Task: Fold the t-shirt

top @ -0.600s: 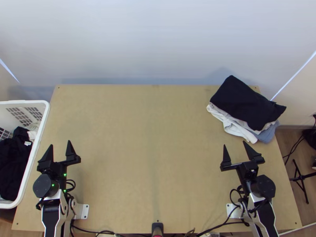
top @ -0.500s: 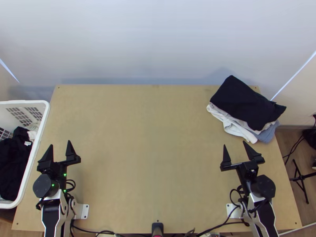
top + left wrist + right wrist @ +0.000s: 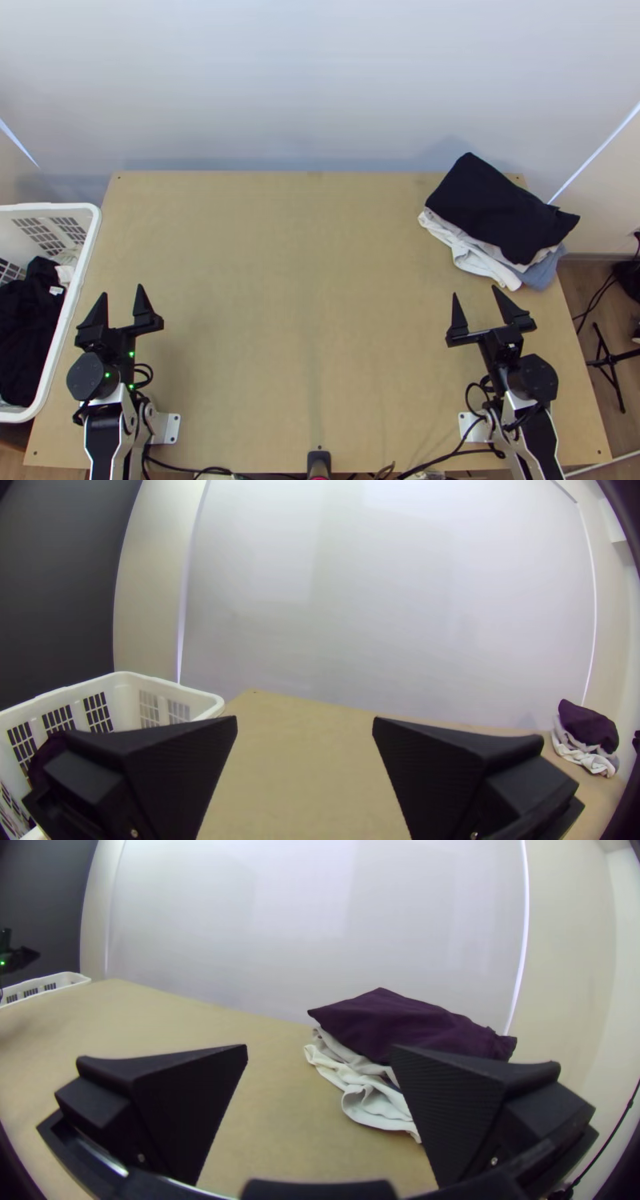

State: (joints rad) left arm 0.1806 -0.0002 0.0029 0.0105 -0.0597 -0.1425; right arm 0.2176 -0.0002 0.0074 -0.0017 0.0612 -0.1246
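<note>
Top view, left gripper (image 3: 122, 290): fingers parted, nothing between them, just beside the laundry basket (image 3: 48, 206)
Right gripper (image 3: 476, 290): fingers parted, unladen, well apart from the laundry basket
Black cloth (image 3: 28, 320): bunched inside the laundry basket; possibly the t-shirt, cut indistinct
Black folded garment (image 3: 496, 208): well apart from the laundry basket, atop white cloth (image 3: 468, 250) and blue-grey cloth (image 3: 544, 274); possibly the t-shirt, already finished
Laundry basket pick: probable next step, if a garment remains to fold; best lowered from above, one layer pinched, lifted clear of the rim, as mesh walls could snag it
Cloth spreading: best shared by both grippers, opposite edges held, sleeves smoothed before the first fold
Tabletop (image 3: 296, 320): light wood, flat, alongside the laundry basket
Wall (image 3: 304, 80): pale, smooth, beyond the laundry basket
Tripod (image 3: 612, 360): black, on the floor, well apart from the laundry basket
</note>
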